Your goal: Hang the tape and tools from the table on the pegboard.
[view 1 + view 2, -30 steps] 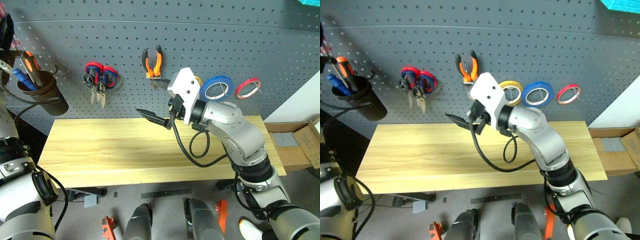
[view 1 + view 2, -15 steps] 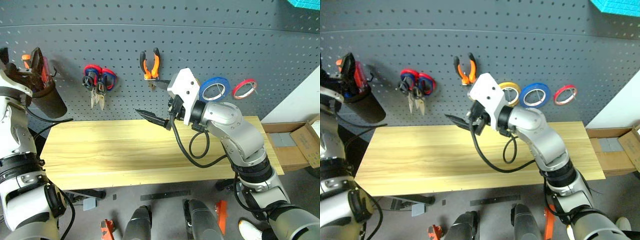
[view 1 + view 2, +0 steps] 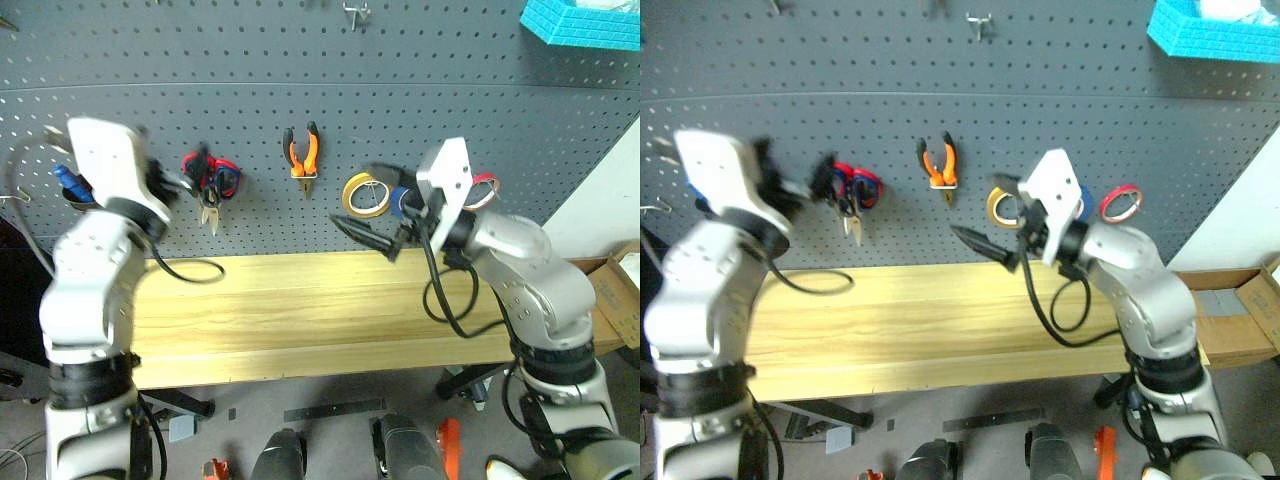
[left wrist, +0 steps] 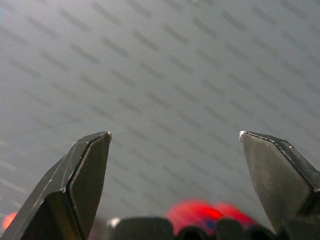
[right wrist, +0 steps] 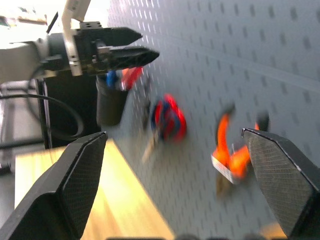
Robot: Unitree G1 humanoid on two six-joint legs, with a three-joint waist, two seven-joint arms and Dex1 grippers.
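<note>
On the dark grey pegboard [image 3: 450,90] hang orange-and-black pliers [image 3: 303,150] and red-and-blue scissors [image 3: 215,182]. The blue tape [image 3: 400,198] hangs there too, mostly hidden behind my right gripper [image 3: 348,195]. That gripper is open and empty above the table [image 3: 300,300]. My left gripper [image 3: 805,185] is open and empty close to the board, just left of the scissors. In the right wrist view its two fingers [image 5: 127,47] stand apart above a black cup [image 5: 111,102]. A red handle [image 5: 131,76] sticks out of that cup.
A yellow tape roll [image 3: 362,193] and a thin red roll [image 3: 486,190] hang on either side of the blue one. A teal basket [image 3: 575,22] sits high on the board at right. A cardboard box [image 3: 622,290] lies beyond the table's right end.
My left gripper has come away from the cup, swung down and right to the scissors, and stands open. The right gripper moved right, uncovering the yellow roll. The camera has tilted up.
</note>
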